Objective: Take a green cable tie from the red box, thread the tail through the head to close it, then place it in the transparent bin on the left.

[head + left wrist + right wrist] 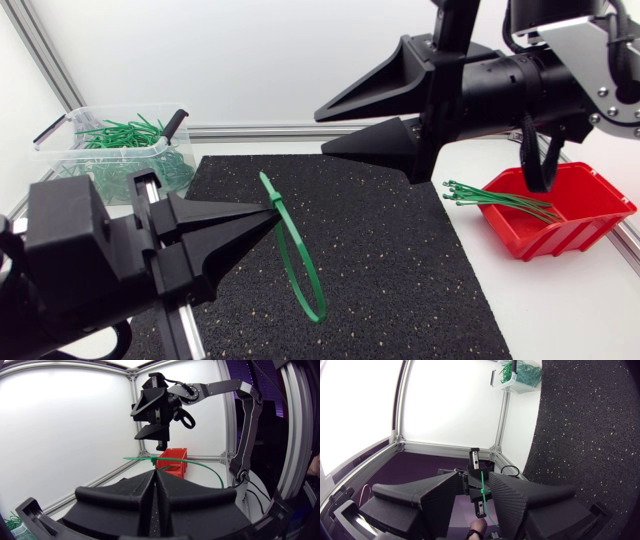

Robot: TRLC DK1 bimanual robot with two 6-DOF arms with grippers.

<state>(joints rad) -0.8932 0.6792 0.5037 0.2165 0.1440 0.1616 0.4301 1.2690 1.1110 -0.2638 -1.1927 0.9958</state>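
Note:
My left gripper [274, 209] sits high over the black mat, shut on a green cable tie [300, 262] near the tie's head. The tie hangs from the fingertips as a closed loop. In the left wrist view the tie [200, 464] crosses just ahead of the shut gripper [155, 471]. My right gripper [322, 132] hangs open and empty above the mat's far side, and also shows ahead in the left wrist view [150, 427]. The red box [565, 212] at the right holds several green ties [498, 198]. The transparent bin [60, 140] stands at the far left. Through the open right gripper [474, 481] I see the tie [483, 487].
The black mat [400, 260] covers the middle of the table. The bin holds a pile of closed green ties [125, 132], visible in the right wrist view too [520, 372]. The red box [172, 456] lies beyond the left gripper.

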